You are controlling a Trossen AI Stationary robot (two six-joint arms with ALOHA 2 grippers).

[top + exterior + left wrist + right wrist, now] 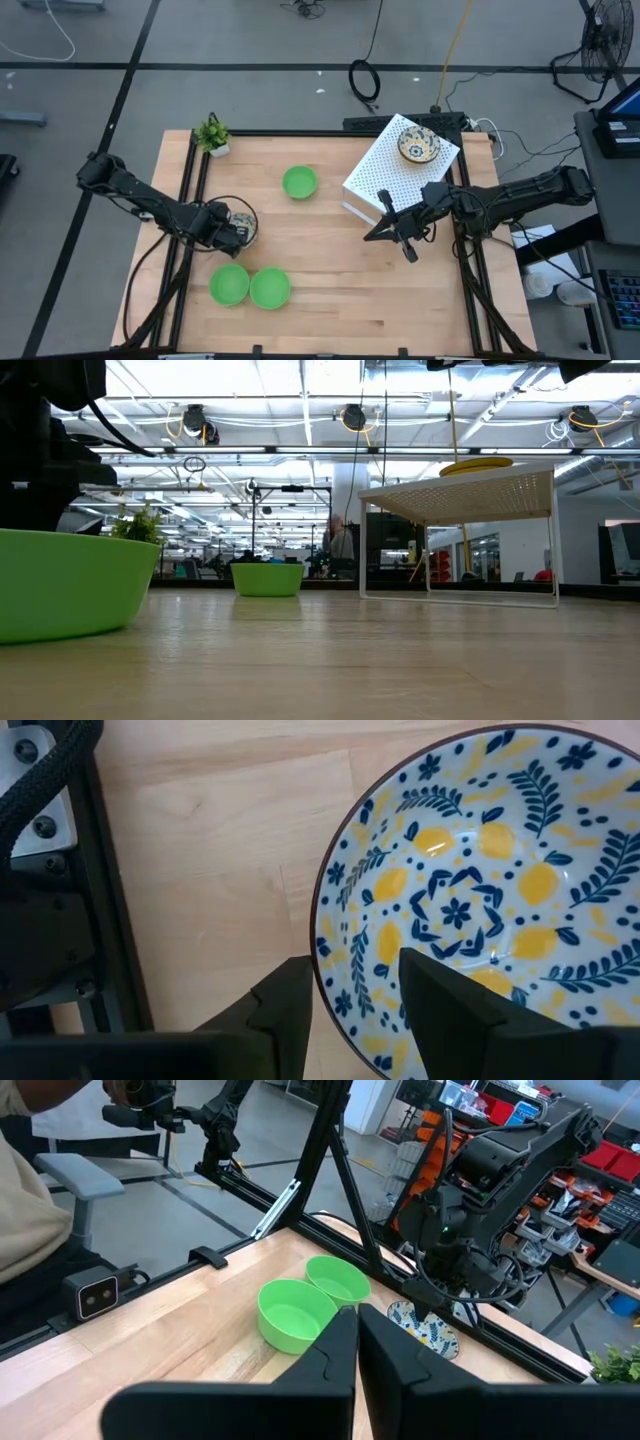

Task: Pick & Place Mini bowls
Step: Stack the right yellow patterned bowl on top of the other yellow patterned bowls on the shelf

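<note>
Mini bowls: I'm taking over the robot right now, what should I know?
Left claw: fingers astride the rim of a patterned bowl on the table's left side.
Right claw: shut, holding nothing, above the table near the white rack.
Done: one floral bowl sits on the rack.
Left: three green bowls, two together at the front, one mid-table. Only five bowls show.

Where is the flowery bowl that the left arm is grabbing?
Seen from above, the floral bowl sits near the table's left edge, just above the two green bowls, its rim between the left tool's fingers.
</note>
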